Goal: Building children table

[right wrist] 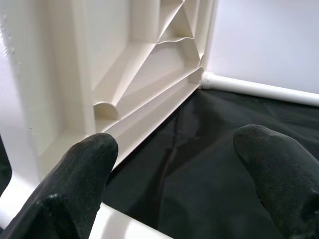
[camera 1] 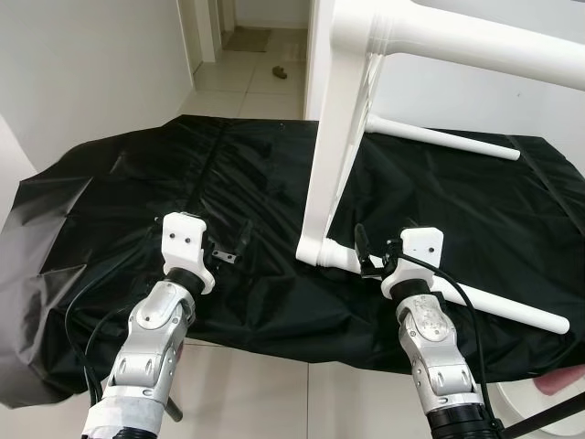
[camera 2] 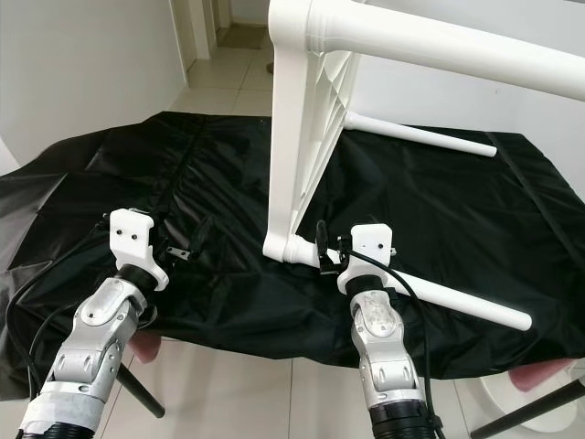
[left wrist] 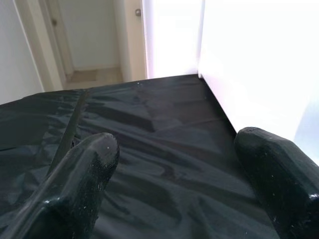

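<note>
A white plastic children's table top (camera 1: pixel 334 137) stands on its edge on a surface draped in black cloth (camera 1: pixel 119 183), its ribbed underside (right wrist: pixel 144 59) facing right. White legs stick out of it: a near one (camera 1: pixel 498 306) lies low along the cloth, a far one (camera 1: pixel 448 139) runs at the back, and one (camera 1: pixel 475 41) sits overhead. My right gripper (camera 1: pixel 373 249) is open right at the lower front corner, where the near leg (right wrist: pixel 124 226) joins. My left gripper (camera 1: pixel 228 245) hovers open over bare cloth, left of the panel (left wrist: pixel 249 74).
The cloth's front edge hangs beneath my arms. Behind lies a tiled doorway with a small dark object (camera 1: pixel 279 69) on the floor. A white round thing (camera 1: pixel 535 389) and a black stand leg (camera 1: pixel 548 419) sit on the floor at lower right.
</note>
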